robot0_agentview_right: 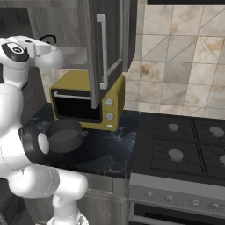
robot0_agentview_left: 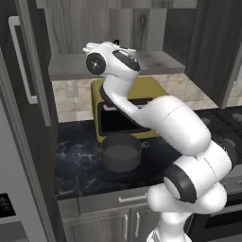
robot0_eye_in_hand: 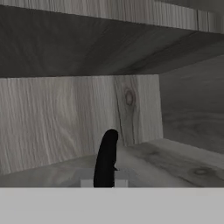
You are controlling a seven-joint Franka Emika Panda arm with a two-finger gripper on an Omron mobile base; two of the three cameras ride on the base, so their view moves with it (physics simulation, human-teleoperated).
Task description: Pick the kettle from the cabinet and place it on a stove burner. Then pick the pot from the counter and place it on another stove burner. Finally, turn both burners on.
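Inside the open cabinet [robot0_agentview_left: 66, 66], the arm reaches in above the shelf. My gripper [robot0_eye_in_hand: 105, 181] is shut on the thin black arched handle of the kettle [robot0_eye_in_hand: 107, 153]. From the base views only a bit of that black handle of the kettle [robot0_agentview_right: 47, 39] shows above the white hand; its body is hidden. The dark grey pot [robot0_agentview_left: 121, 151] stands on the black marble counter [robot0_agentview_left: 75, 163] in front of the microwave, well below the hand. Grey burners [robot0_agentview_right: 176, 154] lie on the black cooktop to the right, bare.
A yellow microwave [robot0_agentview_right: 79, 83] stands on the counter under the cabinet. The cabinet's doors [robot0_agentview_right: 105, 48] stand open on both sides of the arm. Stove knobs [robot0_agentview_right: 169, 198] line the front of the range. A tiled wall [robot0_agentview_right: 184, 66] rises behind the stove.
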